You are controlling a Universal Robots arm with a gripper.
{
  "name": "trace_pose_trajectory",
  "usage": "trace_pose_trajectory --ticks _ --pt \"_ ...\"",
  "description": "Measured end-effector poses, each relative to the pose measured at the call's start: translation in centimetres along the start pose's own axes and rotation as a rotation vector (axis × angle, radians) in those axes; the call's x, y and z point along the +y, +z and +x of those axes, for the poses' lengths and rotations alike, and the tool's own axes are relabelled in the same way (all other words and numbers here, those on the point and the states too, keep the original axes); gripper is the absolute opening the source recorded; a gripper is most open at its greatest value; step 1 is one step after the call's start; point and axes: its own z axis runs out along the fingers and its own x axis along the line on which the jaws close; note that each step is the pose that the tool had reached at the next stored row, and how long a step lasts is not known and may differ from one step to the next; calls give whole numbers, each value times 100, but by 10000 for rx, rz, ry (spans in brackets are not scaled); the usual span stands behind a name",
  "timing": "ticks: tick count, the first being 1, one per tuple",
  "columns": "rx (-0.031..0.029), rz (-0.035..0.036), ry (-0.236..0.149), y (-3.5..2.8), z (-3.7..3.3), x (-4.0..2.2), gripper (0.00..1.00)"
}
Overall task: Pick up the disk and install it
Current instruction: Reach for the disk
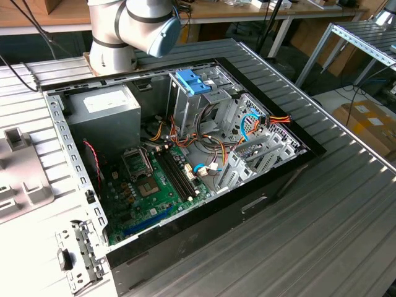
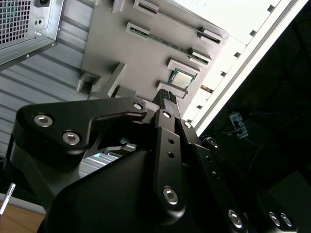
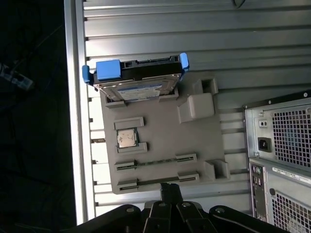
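Hovering above the tabletop | hand closed on itself, holding nothing | disk well ahead of the hand, resting at the grey holder plate's far end | advice: probably open wide, centre over the carrier, grip squarely.

disk: grey metal, glossy blue plastic carrier. fixture tray matt grey plastic. table ribbed bare metal, dull sheen. pc case bare sheet metal. gripper matt black.
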Motion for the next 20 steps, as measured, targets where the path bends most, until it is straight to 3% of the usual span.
trace_pose_trajectory --ticks 10,20 --pt "0 0 0 11 87 49 11" --pt "0 0 0 31 98 149 11"
